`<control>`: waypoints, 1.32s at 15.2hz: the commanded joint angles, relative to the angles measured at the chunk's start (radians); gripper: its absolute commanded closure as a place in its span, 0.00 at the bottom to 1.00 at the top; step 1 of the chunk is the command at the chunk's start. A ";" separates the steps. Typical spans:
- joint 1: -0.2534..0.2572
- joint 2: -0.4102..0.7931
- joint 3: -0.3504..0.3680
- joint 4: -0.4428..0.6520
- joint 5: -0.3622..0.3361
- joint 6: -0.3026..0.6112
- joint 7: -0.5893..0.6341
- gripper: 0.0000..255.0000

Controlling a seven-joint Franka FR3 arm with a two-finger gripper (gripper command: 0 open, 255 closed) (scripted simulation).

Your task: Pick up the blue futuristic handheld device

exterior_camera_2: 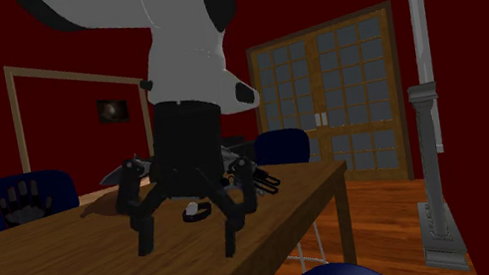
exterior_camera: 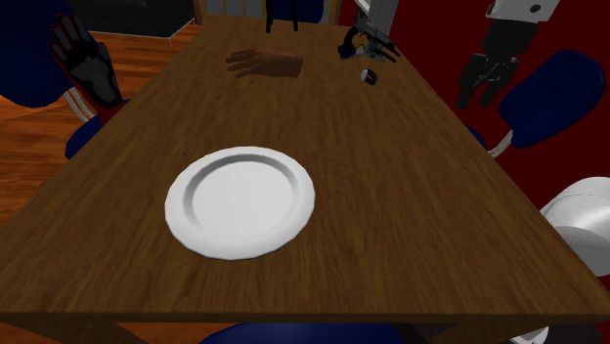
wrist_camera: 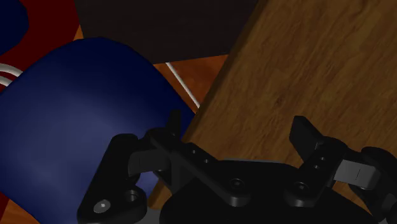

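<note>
Hanging over the long edge of a wooden table point(exterior_camera: 411, 195) on the shoulder view's right, the black gripper point(exterior_camera: 474, 98) has its claw spread wide and grips nothing; in the wrist view its two fingers point(wrist_camera: 308, 137) stand well apart, with the table's edge and the seat of a blue chair point(wrist_camera: 83, 114) below them; the handheld device point(exterior_camera: 367, 44), drawn dark grey with pale parts, lies at the far end of the table, to the left of the gripper in the shoulder view and apart from it; a small dark cylinder point(exterior_camera: 369, 76) sits on the wood just nearer than the device; a brown hand-shaped object point(exterior_camera: 264, 64) lies flat at the far end too, left of the device; a round white plate point(exterior_camera: 239, 202) sits in the middle of the table, well nearer than all of these; a black glove point(exterior_camera: 86, 61) rests against another blue chair at the far left; in the second exterior view the gripper point(exterior_camera_2: 189, 246) hangs close to the tabletop with the device point(exterior_camera_2: 257, 177) partly hidden behind it, dark red walls and wooden glazed doors point(exterior_camera_2: 332, 97) beyond.
</note>
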 commanded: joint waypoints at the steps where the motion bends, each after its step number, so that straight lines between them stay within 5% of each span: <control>1: 0.000 0.000 0.000 0.000 0.000 0.000 0.000 0.00; 11: 0.068 0.254 -0.167 0.170 -0.064 0.213 -0.412 0.00; 20: 0.134 0.534 -0.286 0.444 0.028 0.314 -0.781 0.00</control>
